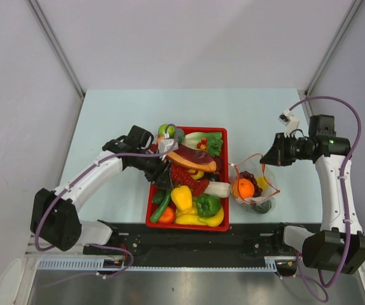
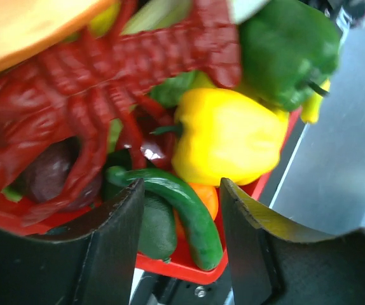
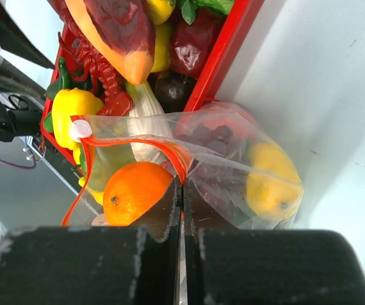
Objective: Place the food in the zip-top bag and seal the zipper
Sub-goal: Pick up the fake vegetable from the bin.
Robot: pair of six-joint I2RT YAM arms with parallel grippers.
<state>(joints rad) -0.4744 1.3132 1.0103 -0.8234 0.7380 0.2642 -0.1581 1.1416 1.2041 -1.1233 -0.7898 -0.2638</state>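
Observation:
The zip-top bag (image 1: 263, 185) (image 3: 233, 136) stands open just right of the red tray (image 1: 219, 223). Inside it are an orange (image 1: 243, 188) (image 3: 135, 190), a yellow lemon (image 3: 268, 181) and purple grapes (image 3: 211, 136). My right gripper (image 1: 266, 159) (image 3: 182, 187) is shut on the bag's mouth, pinching the orange-red zipper (image 3: 125, 143) and holding that edge up. Low over the tray's near left corner, my left gripper (image 1: 160, 173) (image 2: 179, 235) is open. A dark green avocado-like piece (image 2: 154, 229) and a curved green vegetable (image 2: 198, 219) lie below its jaws, untouched.
The tray is piled with a red lobster (image 1: 185, 178) (image 2: 74, 82), a yellow pepper (image 1: 182, 197) (image 2: 227, 133), a green pepper (image 1: 208, 204) (image 2: 284, 51) and other toy food. A white slider (image 3: 79, 129) sits on the zipper. A black rail (image 1: 182, 238) runs along the near edge.

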